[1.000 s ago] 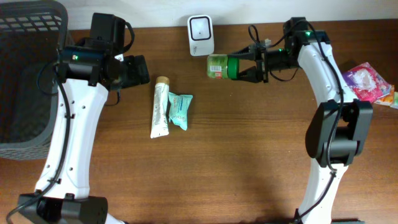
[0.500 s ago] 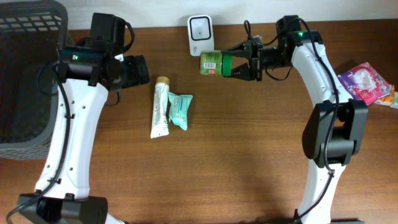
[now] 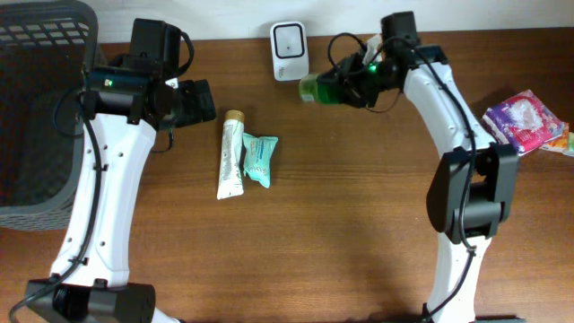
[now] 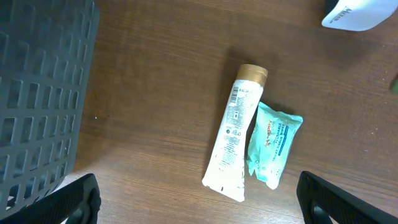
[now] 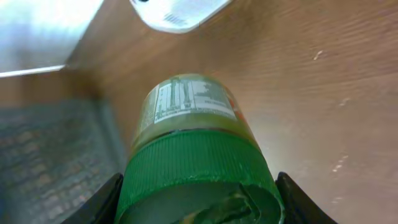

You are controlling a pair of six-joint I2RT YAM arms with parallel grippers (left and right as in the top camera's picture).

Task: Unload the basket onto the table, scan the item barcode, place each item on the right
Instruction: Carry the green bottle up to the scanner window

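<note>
The green-lidded jar (image 5: 186, 115) lies on its side, grasped by its lid between the right fingers (image 5: 104, 200), one finger pressed against each flank of the lid. Its labelled body juts out past the fingertips, with a pale printed panel turned up toward the wrist camera; the print is too small to read. Just beyond the jar's far end, a little off to one side, stands the white scanner (image 3: 290, 50), near the jar, though contact cannot be judged.

The left fingers (image 4: 74, 199) are spread wide and grasp nothing. Ahead of them on the bench (image 3: 359, 224) lie a white tube with a tan cap (image 4: 235, 143) and a teal packet (image 4: 273, 144), side by side and touching. A dark slatted basket (image 4: 37, 93) stands off to the side of one left finger. Well away from the right fingers, out past that arm, lies a pink packet (image 3: 525, 118).
</note>
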